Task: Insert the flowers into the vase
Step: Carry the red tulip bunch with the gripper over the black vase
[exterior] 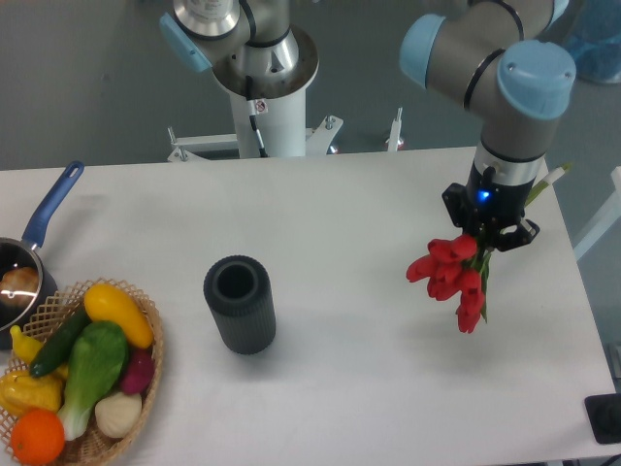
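At right of frame, our tool (493,236) grips the flowers (453,277), lifted off the surface, blooms drooping. The vase (239,303) stands centre-left; next we carry them over its mouth.

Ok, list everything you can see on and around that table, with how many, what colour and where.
vase: one, dark grey, ribbed, upright, table centre-left
flowers: one bunch, red tulips with green stems, held above the table's right side, blooms hanging down
basket: one, wicker, front left corner
toy vegetables and fruit: several, yellow, green, orange, white, purple, in the basket
saucepan: one, blue handle, left edge
table: one, white
robot base: one, white and grey, behind the table
gripper: one, black, fingers closed on the flower stems, right side
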`<state>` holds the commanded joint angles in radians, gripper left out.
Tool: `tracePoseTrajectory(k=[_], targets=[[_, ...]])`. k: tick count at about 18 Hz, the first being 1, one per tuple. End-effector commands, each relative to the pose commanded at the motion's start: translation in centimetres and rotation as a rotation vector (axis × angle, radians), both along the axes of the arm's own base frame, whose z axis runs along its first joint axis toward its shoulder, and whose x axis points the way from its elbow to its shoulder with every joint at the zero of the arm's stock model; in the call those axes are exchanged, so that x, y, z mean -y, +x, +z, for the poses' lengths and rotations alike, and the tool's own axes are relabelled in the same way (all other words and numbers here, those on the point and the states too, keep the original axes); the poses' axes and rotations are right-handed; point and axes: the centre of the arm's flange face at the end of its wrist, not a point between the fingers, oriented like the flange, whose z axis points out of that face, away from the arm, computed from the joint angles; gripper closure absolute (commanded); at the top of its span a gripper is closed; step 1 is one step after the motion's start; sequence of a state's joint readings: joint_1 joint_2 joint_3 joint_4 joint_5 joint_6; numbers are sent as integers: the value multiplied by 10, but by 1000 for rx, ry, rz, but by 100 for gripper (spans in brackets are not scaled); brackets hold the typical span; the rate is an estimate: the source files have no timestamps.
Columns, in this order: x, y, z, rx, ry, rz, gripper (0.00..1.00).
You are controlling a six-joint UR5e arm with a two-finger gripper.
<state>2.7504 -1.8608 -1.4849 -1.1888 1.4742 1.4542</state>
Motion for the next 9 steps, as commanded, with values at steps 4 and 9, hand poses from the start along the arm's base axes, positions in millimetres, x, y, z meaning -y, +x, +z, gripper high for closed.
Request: tracePoseTrajectory(k=[4, 9], targets=[[-6, 5, 7, 9, 53, -2, 100], [-10, 17, 30, 33, 188, 26, 100]])
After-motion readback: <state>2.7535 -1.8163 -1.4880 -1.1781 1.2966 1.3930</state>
